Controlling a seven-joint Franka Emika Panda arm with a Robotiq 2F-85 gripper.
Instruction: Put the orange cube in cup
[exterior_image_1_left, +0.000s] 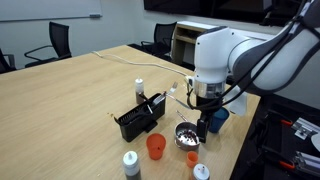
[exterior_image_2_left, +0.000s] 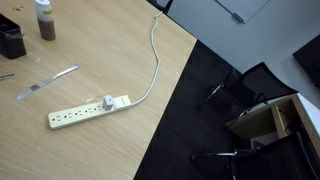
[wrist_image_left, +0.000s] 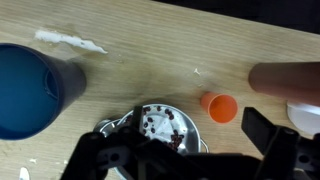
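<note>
The jaws stand apart above the metal bowl (wrist_image_left: 155, 125). In the wrist view the orange cube lies on the desk (wrist_image_left: 150, 50) just right of that bowl, near the orange-red cup (wrist_image_left: 285, 77).

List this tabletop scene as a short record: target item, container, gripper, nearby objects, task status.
target: orange cube, lying on the table, not in any cup
container: orange-red cup, upright, apart from the cube
gripper: gripper, open, empty, over the metal bowl
nearby: dark blue cup beside the bowl
status: cube not yet picked up
</note>
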